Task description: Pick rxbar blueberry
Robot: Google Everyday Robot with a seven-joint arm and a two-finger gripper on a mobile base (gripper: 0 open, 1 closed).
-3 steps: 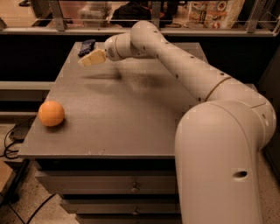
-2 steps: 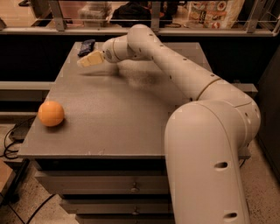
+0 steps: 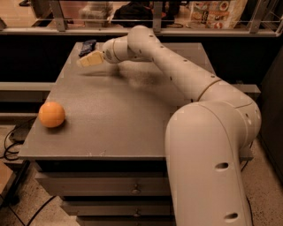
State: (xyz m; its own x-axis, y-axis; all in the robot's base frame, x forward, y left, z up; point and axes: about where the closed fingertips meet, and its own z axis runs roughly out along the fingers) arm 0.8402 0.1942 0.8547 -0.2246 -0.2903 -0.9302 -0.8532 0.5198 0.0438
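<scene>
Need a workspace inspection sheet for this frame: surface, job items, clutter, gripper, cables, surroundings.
Surface: grey tabletop, on a drawer unit.
Job's things: rxbar blueberry, flat at the far left corner.
Clutter: orange ball, near the left edge.
Grippers: gripper just in front of the bar, low over the tabletop; contact unclear.
Cables: black cables on the floor, left.
Surroundings: railing behind, packaged goods beyond.

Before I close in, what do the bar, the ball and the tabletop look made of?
The rxbar blueberry: dark blue wrapper, probably plastic film. The orange ball: smooth, matte, perhaps plastic or rubber. The table: dull grey-brown, faintly speckled, likely laminate. The claw hovers close to the bar, at the table's far left.
</scene>
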